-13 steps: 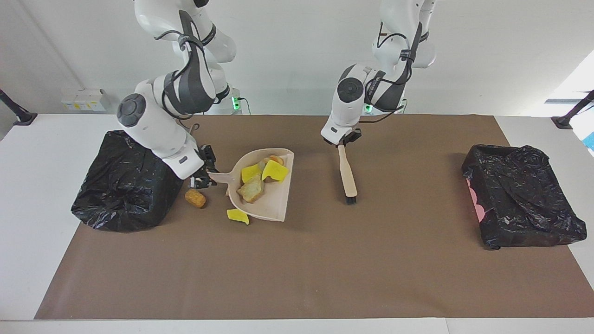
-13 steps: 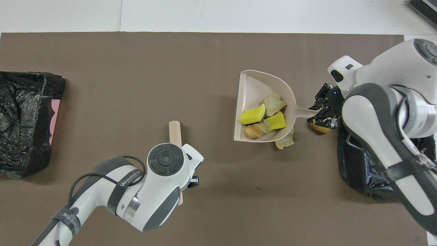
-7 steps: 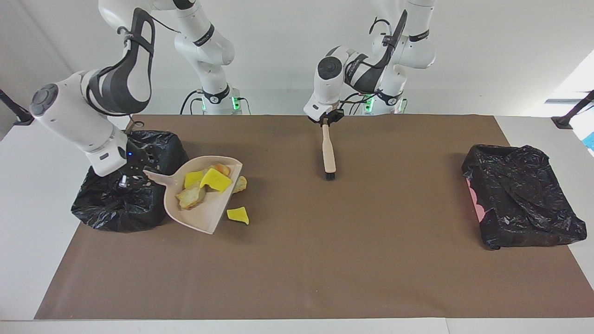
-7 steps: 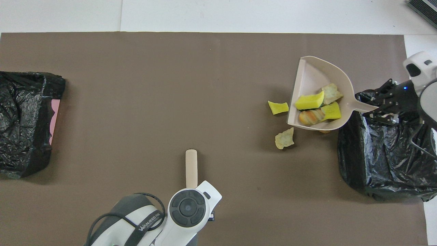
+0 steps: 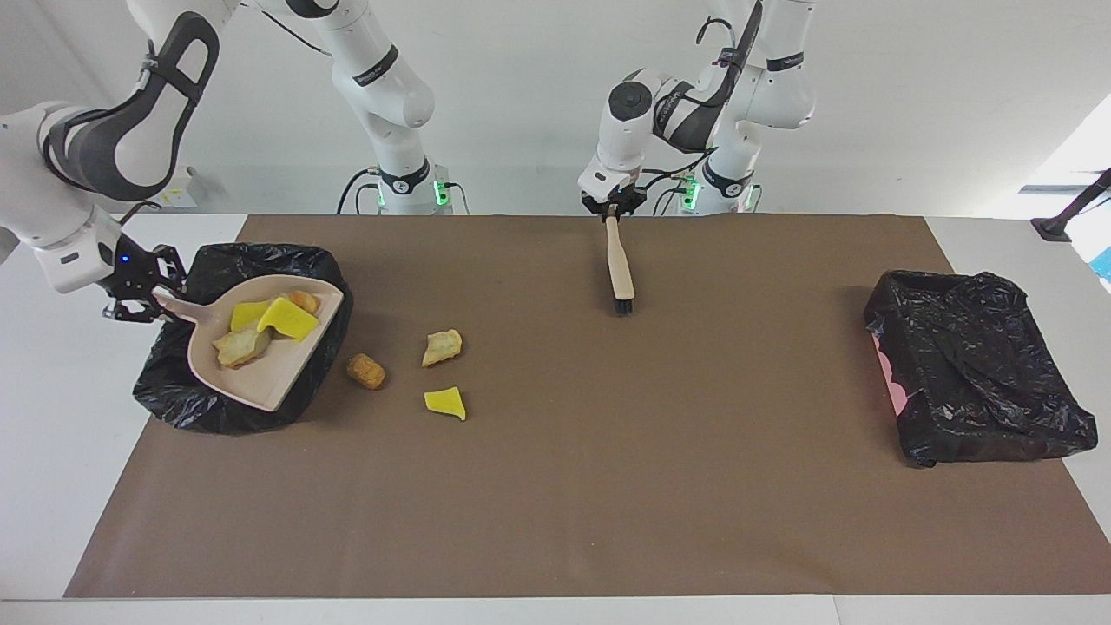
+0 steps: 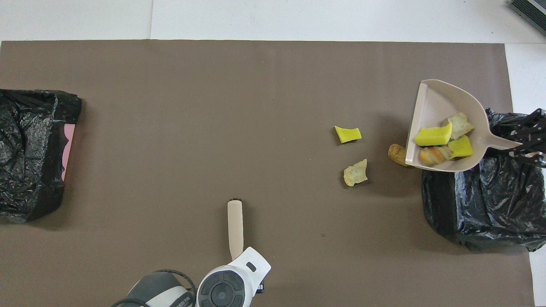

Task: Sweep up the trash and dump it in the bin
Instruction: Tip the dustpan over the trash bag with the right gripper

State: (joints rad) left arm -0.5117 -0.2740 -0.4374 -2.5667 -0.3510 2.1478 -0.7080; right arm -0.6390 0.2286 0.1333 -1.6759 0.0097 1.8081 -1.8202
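Right gripper (image 5: 139,293) clenches the dustpan (image 5: 260,347) handle over the bin (image 5: 187,404); left gripper (image 5: 613,208) grips the brush (image 5: 620,269). The trash (image 5: 260,325) looks light and loose; tip gently.

- The room is bright and the light is even.
- Extra white light glows at three o'clock in the facing view.
- Shadows are small and soft.
- Everything looks sharp.

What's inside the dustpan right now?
The dustpan holds two yellow sponge bits, a tan bread-like lump and an orange-brown lump. Anything beneath those pieces is covered. Three more chunks lie outside on the mat.
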